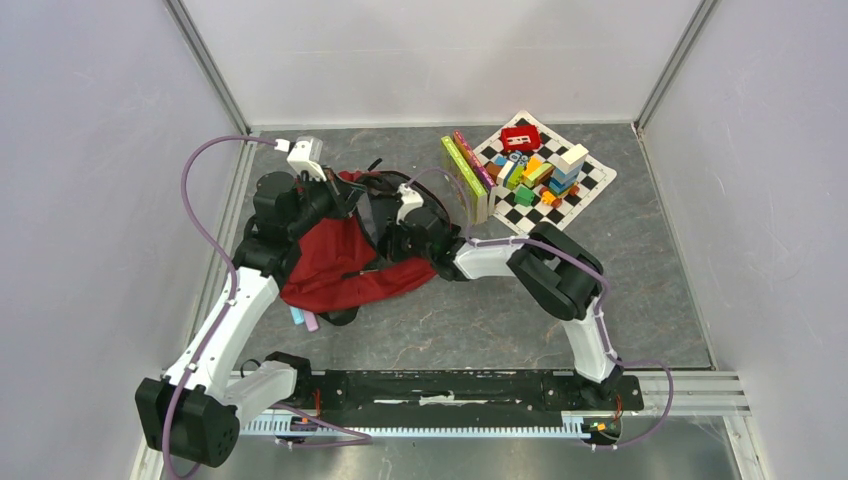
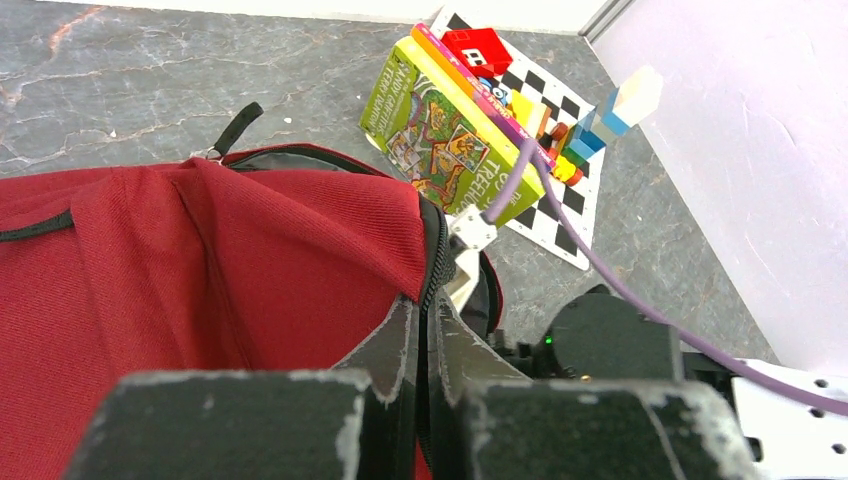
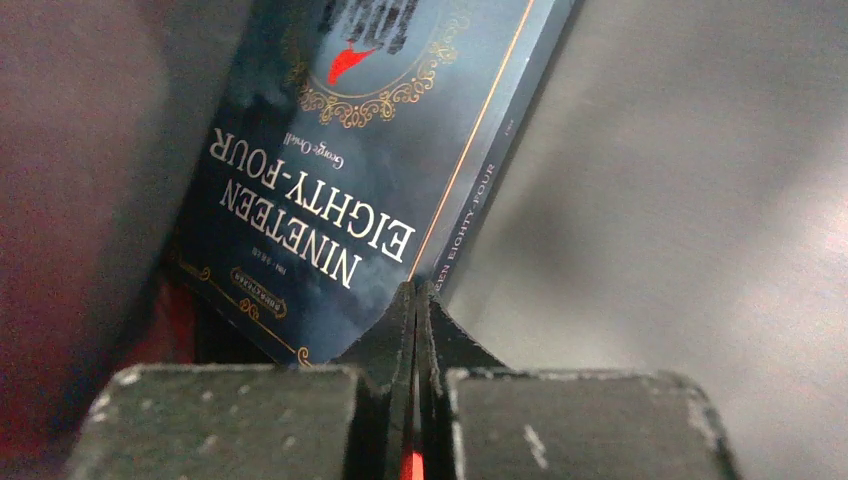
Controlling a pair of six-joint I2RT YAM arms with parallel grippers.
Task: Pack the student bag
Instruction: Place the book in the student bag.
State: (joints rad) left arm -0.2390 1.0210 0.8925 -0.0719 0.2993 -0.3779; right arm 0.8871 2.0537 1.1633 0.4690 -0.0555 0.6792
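Observation:
The student bag point(image 1: 335, 260), dark red with black zippers, lies left of centre on the table. My left gripper point(image 2: 430, 312) is shut on the zippered rim of the bag's opening point(image 2: 432, 262), with red fabric to its left. My right arm's wrist point(image 1: 420, 228) reaches into the bag's mouth from the right. Inside, my right gripper point(image 3: 415, 292) is shut with nothing between its fingers. Its tips are just in front of the lower edge of a dark blue book, "Nineteen Eighty-Four" point(image 3: 350, 170), which leans against the grey lining point(image 3: 680, 200).
A green book point(image 2: 440, 130) and a pink one point(image 2: 470, 80) stand on edge right of the bag. Behind them a checkered mat point(image 1: 590, 185) carries several coloured blocks and a red toy block point(image 1: 520, 137). Pale markers point(image 1: 303, 318) poke out beside the bag's near edge. Walls enclose the table.

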